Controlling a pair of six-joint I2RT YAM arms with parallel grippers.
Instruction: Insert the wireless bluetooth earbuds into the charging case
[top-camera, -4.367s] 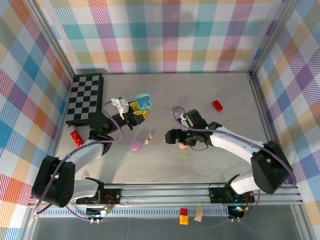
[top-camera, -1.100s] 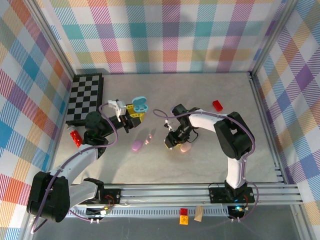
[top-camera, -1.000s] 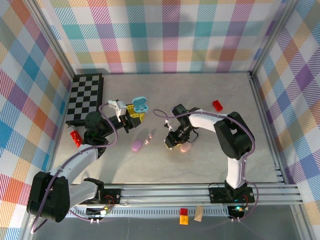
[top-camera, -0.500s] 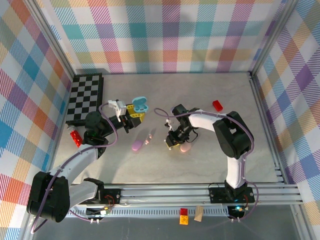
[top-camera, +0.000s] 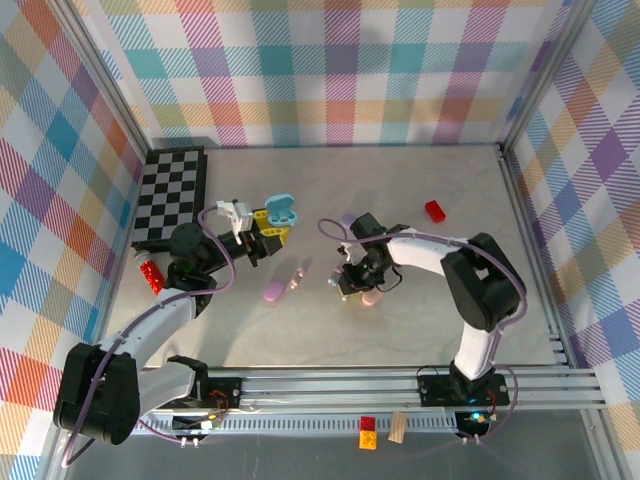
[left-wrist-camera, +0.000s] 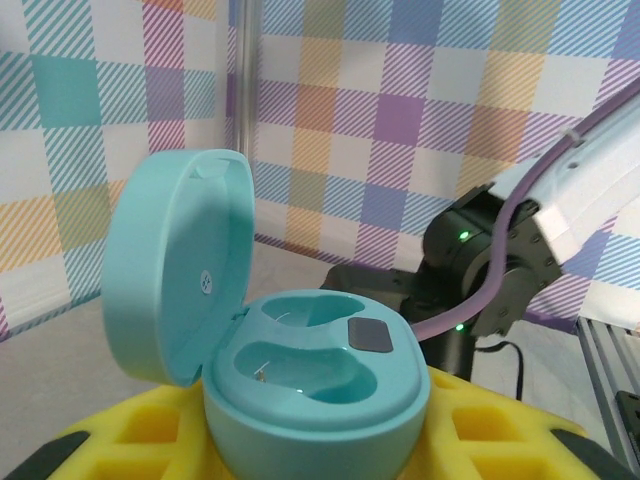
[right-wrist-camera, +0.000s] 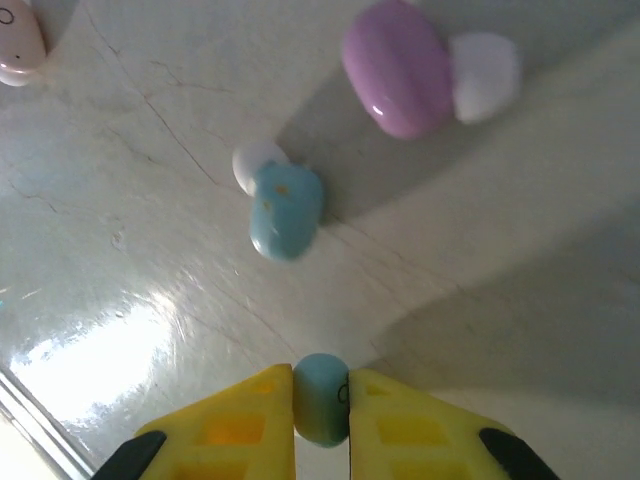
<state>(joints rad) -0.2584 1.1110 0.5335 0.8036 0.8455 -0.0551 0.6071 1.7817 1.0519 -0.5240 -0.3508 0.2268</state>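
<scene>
right pincer (right-wrist-camera: 321, 384) has clamped a blue earbud (right-wrist-camera: 320, 405).

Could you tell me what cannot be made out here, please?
Right wrist view: the pale blue earbud held by the right gripper is half hidden between its fingers; its orientation is unclear.
Right wrist view: a pink item is cut off by the left edge; earbud or case, unclear.
Left wrist view: the charging case has its underside hidden by the left gripper.

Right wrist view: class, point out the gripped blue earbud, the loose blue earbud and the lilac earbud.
Gripped blue earbud (right-wrist-camera: 321, 396): right wrist view, its exposed top.
Loose blue earbud (right-wrist-camera: 287, 212): right wrist view, body centre.
Lilac earbud (right-wrist-camera: 397, 68): right wrist view, glossy body.
</scene>
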